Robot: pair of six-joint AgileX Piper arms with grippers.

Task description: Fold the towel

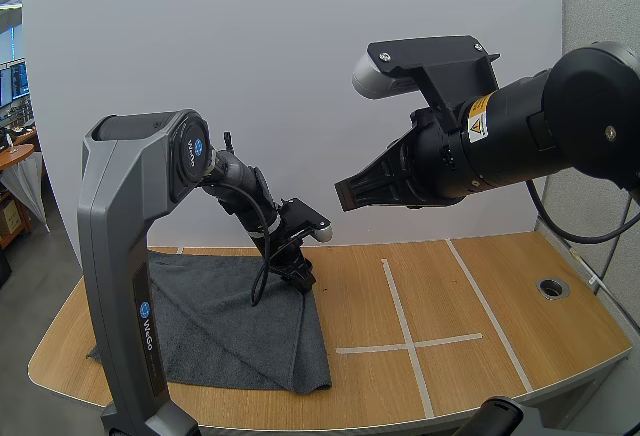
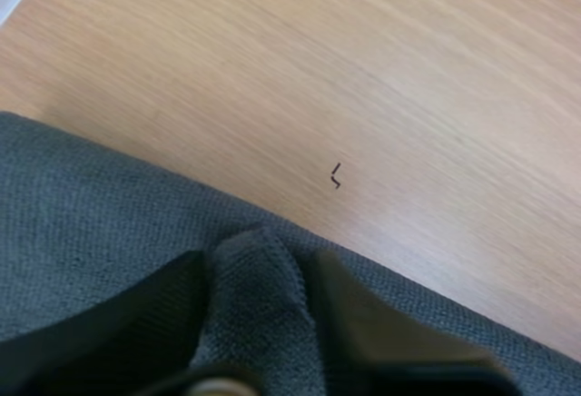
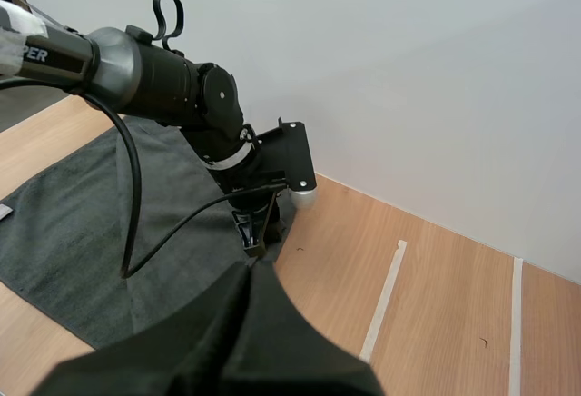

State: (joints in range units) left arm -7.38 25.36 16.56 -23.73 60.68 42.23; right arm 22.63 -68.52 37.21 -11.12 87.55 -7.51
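Pinching right edge of towel [image 1: 220,326], left claw [image 2: 257,267] low, right claw [image 1: 350,194] closed, high above the table [image 1: 500,296].

ok so the towel [image 2: 91,205] is dark grey cloth, matt, nubby weave. the table [image 2: 363,69] is pale wood, smooth with a soft sheen. the tape [image 1: 397,301] looks matt white.

One dark grey towel [image 1: 230,326] lies on one wooden counter [image 1: 520,356]. There are two pincers, the left pincer [image 1: 303,281] and the right pincer [image 1: 342,194]. Three white tape strips [image 1: 395,301] and one round cable hole [image 1: 553,287] mark the counter.
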